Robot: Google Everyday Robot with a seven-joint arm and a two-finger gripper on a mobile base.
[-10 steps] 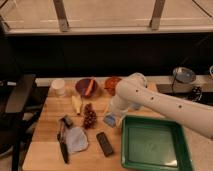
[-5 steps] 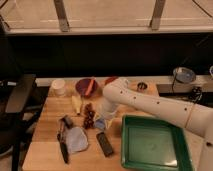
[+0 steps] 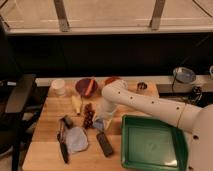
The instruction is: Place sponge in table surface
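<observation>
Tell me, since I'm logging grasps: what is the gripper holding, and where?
Cannot be told. The gripper is low over the table surface between the dark red bunch and the dark grey block, but whether it holds anything is not clear.

Gripper tip: small, pale blue-grey, blocky piece, seen low over the table surface near its middle, just left of the near-left corner zone. It is part of the gripper, at the end of the white arm. Table surface: light wooden plank top, butcher-block look, level.
</observation>
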